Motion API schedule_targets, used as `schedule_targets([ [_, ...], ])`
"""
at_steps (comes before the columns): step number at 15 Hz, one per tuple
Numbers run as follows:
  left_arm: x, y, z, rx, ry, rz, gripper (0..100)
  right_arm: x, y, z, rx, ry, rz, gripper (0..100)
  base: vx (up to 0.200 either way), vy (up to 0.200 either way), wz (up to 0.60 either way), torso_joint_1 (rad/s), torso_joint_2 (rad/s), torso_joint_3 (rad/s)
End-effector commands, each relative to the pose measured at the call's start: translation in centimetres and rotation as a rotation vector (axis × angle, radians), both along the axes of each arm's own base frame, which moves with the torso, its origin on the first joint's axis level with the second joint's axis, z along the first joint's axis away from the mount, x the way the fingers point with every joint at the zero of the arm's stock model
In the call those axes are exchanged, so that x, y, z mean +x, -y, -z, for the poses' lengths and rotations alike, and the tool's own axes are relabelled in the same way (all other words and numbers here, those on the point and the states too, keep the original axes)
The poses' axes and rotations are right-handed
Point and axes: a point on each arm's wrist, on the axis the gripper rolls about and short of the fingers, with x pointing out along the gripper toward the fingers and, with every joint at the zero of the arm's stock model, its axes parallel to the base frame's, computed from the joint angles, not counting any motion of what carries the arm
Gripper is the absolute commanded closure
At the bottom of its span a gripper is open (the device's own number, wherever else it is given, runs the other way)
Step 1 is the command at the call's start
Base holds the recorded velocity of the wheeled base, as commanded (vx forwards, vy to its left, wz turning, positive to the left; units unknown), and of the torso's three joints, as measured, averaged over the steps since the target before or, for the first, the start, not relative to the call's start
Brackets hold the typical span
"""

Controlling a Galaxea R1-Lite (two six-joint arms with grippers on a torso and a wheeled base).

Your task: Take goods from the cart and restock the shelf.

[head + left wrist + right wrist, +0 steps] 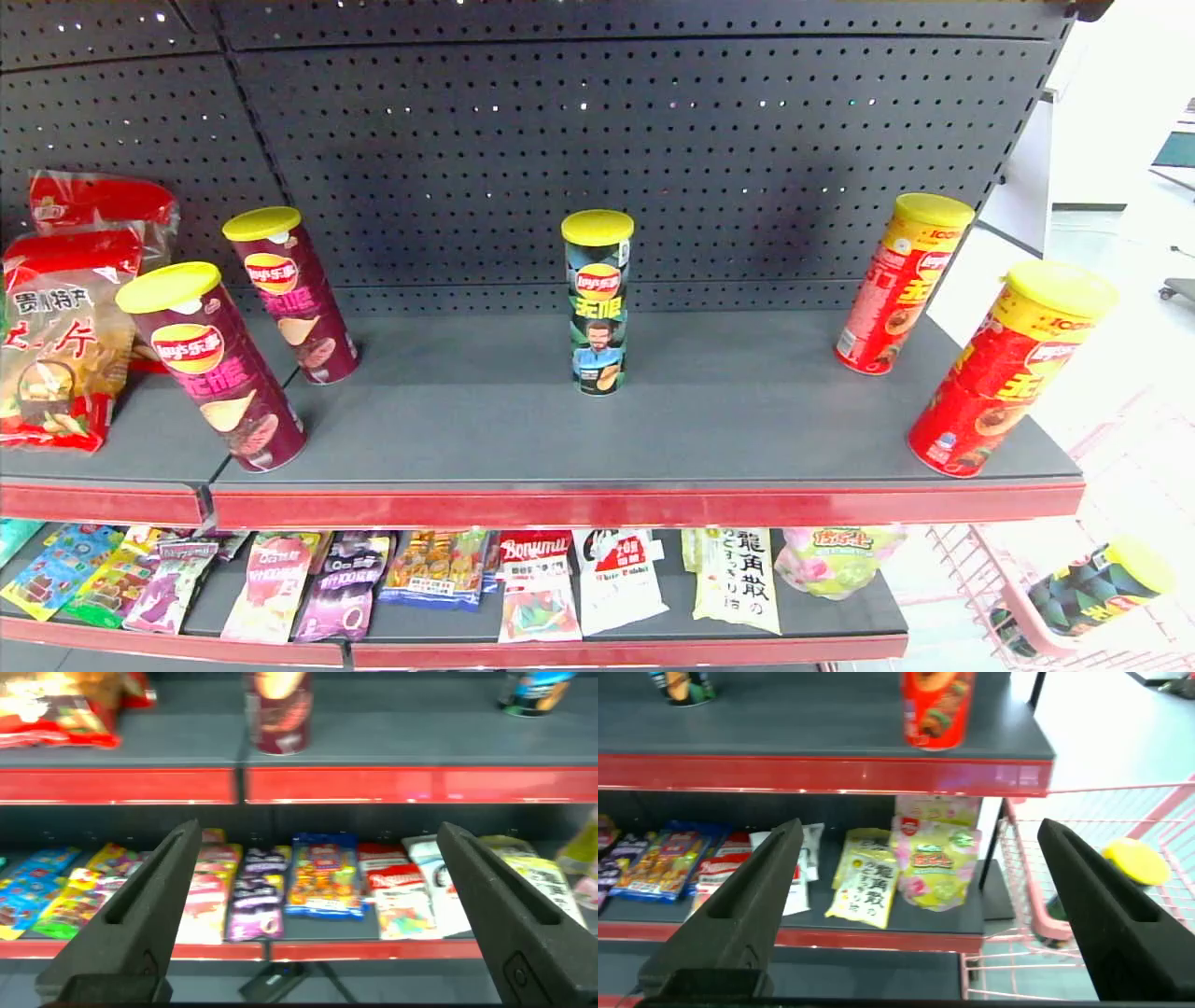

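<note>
On the grey upper shelf point(485, 420) stand two maroon chip cans point(289, 294) point(213, 369) at the left, a dark green can point(597, 303) in the middle and two red cans point(902, 283) point(1010, 369) at the right, all yellow-lidded. A pink wire cart point(971, 560) at the lower right holds another dark can point(1083, 593) lying on its side. My left gripper point(319, 829) is open and empty, facing the lower shelf below a maroon can point(277, 709). My right gripper point(920, 826) is open and empty, left of the cart point(1083, 849), below a red can point(936, 707).
Red snack bags point(65, 308) sit at the upper shelf's far left. The lower shelf point(840, 621) carries several flat snack packets point(541, 583). A dark pegboard wall point(607, 140) backs the shelf. Wide gaps lie between the cans. A yellow lid point(1136, 862) shows inside the cart.
</note>
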Motion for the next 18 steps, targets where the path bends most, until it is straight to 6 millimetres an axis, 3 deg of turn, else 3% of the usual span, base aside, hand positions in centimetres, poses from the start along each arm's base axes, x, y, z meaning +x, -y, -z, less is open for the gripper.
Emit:
schedule_targets([
  [1,0.00,0.00,0.00,-0.001,0.000,0.000,0,0.01,0.00,-0.01,-0.001,-0.001,-0.002,0,0.000,-0.200,0.00,0.002,0.00,0.007],
  [10,0.00,0.00,0.00,-0.001,0.000,0.000,0,0.01,0.00,-0.01,-0.002,-0.001,-0.002,0,0.000,-0.200,0.00,0.003,0.00,0.001],
  [16,0.00,0.00,0.00,-0.001,0.000,0.000,0,0.01,0.00,-0.01,-0.001,-0.001,-0.002,0,0.000,0.000,0.00,0.000,0.00,0.000],
  [18,0.00,0.00,0.00,-0.001,0.000,0.000,0,0.01,0.00,-0.01,-0.002,-0.001,-0.001,0,0.000,0.000,-0.60,0.005,0.00,0.000],
])
